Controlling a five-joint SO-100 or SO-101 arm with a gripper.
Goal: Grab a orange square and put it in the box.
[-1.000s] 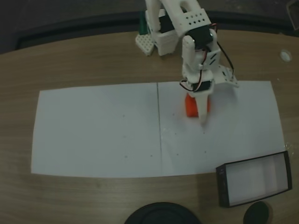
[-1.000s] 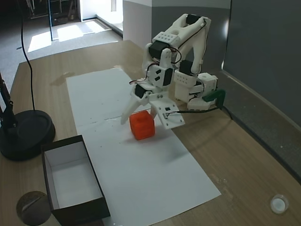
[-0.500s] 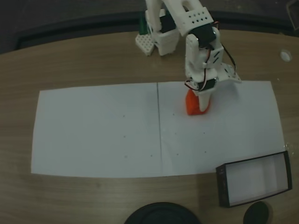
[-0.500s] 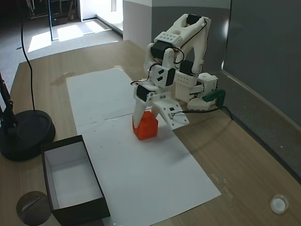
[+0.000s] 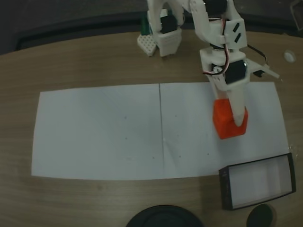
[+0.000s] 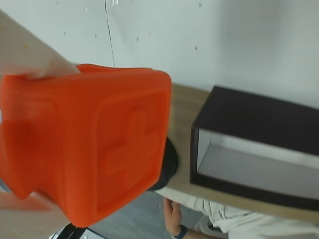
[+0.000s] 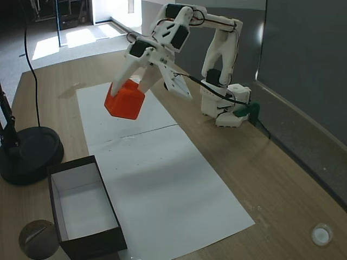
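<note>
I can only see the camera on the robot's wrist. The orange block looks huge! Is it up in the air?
Observer: Yes. In a fixed view the small orange-red rubbery cube hangs high above the white paper sheet, clamped in the white pincer.
Operator: Is it over the box yet?
Observer: No. In a fixed view the shallow black-walled box with a white inside sits nearer the table's front edge than the cube.
Operator: What is that dark round thing?
Observer: A round black base beside the box.

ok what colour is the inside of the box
White, inside black walls; the box shows it best in a fixed view.
</note>
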